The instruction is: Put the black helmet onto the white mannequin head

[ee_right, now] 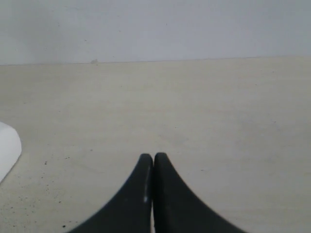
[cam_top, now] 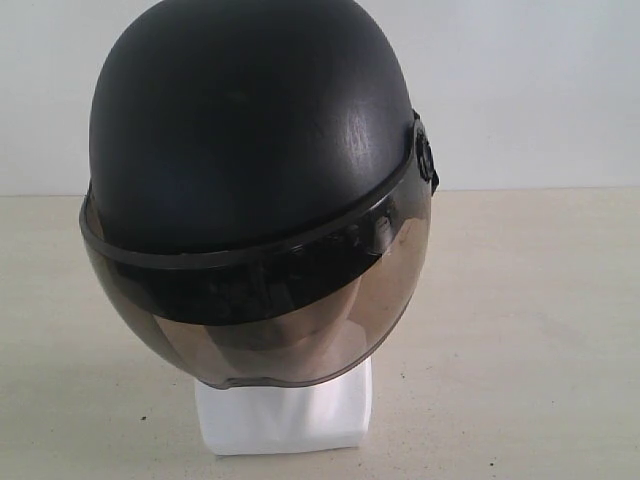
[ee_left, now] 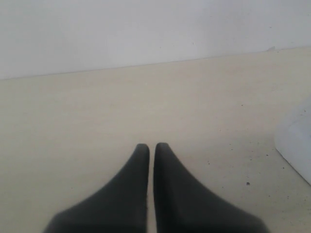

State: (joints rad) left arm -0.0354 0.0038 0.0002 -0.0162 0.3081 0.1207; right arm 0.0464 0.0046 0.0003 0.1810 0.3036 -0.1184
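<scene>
Capping white mannequin head (cam_top: pixel 285 415), black helmet (cam_top: pixel 250 130) upright, visor (cam_top: pixel 270 330) toward camera; left gripper (ee_left: pixel 151 145), right gripper (ee_right: pixel 153 156) closed, empty.

The exterior view faces the black helmet (cam_top: pixel 250 150) and the white mannequin head (cam_top: pixel 280 415) from close in front, slightly above, filling the frame's centre. The wrist views look low across the table (ee_left: pixel 97 107) toward the wall (ee_left: pixel 146 29), past the left hand (ee_left: pixel 151 145) and right hand (ee_right: pixel 153 156); each catches the head's base.
</scene>
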